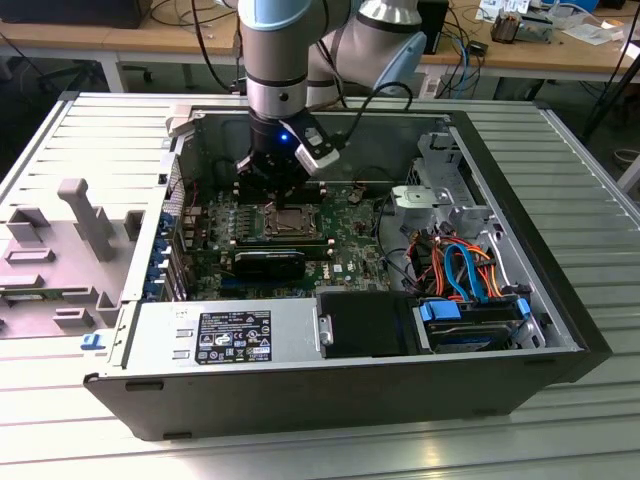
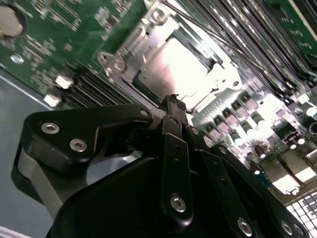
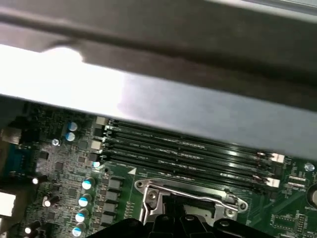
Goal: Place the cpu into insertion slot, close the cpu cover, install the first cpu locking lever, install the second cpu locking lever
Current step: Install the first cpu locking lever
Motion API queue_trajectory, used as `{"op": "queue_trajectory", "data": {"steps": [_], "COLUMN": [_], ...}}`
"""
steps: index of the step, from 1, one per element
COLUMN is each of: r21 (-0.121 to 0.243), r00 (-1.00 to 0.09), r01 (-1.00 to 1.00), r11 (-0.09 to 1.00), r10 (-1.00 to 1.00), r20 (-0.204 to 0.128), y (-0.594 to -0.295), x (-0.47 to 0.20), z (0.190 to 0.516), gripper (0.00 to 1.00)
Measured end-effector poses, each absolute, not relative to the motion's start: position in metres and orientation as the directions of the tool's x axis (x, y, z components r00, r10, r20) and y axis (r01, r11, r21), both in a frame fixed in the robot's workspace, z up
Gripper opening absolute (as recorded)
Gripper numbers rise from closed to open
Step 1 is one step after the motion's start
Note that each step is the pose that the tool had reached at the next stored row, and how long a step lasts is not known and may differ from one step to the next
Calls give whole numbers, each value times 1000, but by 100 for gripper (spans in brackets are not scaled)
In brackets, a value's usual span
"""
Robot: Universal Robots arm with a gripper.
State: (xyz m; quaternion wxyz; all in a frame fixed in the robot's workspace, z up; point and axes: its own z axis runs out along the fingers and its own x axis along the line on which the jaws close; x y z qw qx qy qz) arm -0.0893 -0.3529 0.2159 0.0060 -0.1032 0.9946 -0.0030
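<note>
Straight down into the open computer case (image 1: 556, 300) on the table (image 1: 570, 140) reaches the arm (image 1: 280, 60), its wrist upright over the green circuit board (image 1: 352, 215). The jaws are pressed together with nothing visible between them, their tip just beside the rim of the insertion slot (image 1: 290, 218). In the second wrist view the cpu (image 2: 183, 64) lies in that slot, its bright top showing through the window of the cpu cover (image 2: 125, 58), which lies flat around it.
</note>
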Motion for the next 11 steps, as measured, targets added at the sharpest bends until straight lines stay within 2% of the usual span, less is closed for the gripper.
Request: {"op": "queue_trajectory", "data": {"steps": [5,11], "r21": [-7,-7], "r00": [-979,-979], "r01": [-205,-205], "r11": [979,979], "r10": [-205,-205], "r20": [-17,-18], "y": [-352,-335], "x": [-106,-111], "z": [216,215], "gripper": [11,11]}}
